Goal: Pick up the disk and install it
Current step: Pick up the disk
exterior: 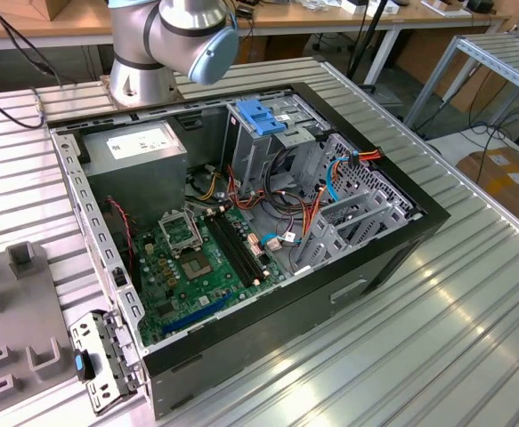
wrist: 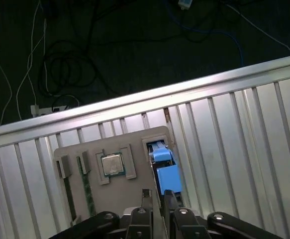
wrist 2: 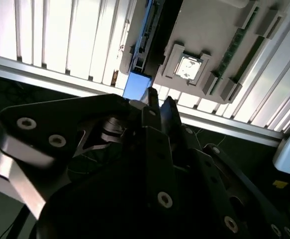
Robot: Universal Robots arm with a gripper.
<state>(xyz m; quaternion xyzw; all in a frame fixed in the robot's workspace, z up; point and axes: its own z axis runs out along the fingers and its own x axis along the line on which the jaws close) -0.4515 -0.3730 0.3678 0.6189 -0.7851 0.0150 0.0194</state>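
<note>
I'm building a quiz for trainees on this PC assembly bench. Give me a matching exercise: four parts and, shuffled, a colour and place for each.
1 disk
2 processor chip
3 power supply
4 motherboard

A green, on the case floor
B grey box, white sticker
C blue-edged, in a tray slot
D silver square, in a tray recess

Pairs: 1-C, 2-D, 3-B, 4-A
</note>
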